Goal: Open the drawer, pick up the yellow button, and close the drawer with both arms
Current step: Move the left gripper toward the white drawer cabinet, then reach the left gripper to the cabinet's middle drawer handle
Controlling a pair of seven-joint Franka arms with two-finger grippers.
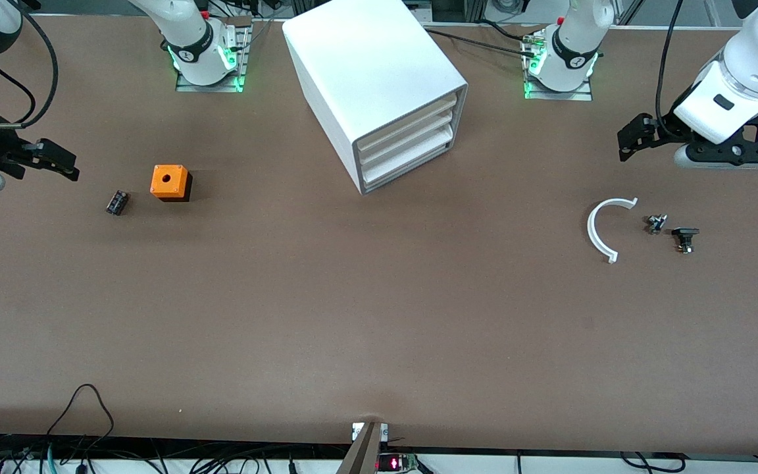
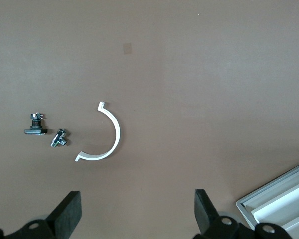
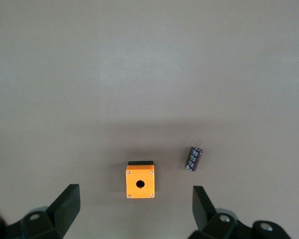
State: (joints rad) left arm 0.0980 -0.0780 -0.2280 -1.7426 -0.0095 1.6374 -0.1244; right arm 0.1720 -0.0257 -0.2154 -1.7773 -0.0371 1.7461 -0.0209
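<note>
Left gripper (image 1: 630, 141) hovers over the tabletop (image 1: 379, 316) at the left arm's end, fingers spread wide, holding nothing. Its wrist view cuts the fingers (image 2: 67, 211) off at the frame edge. Below it on the tabletop: a white C-shaped clip (image 1: 604, 228), then a small metal screw part (image 1: 656, 224) and a small black part (image 1: 684, 237) just beside each other; too small to identify further.

Right gripper (image 1: 56, 161) hovers at the right arm's end, also wide open and empty. Below it: an orange cube with a hole (image 1: 170, 182) and a small dark cylinder (image 1: 117, 202) near it.

Between the arms sits the white cabinet (image 1: 372, 79), angled. Top drawer (image 1: 412, 122) is flush, closed; the wrist view shows only a corner of the cabinet. Button is the orange cube with a hole.
</note>
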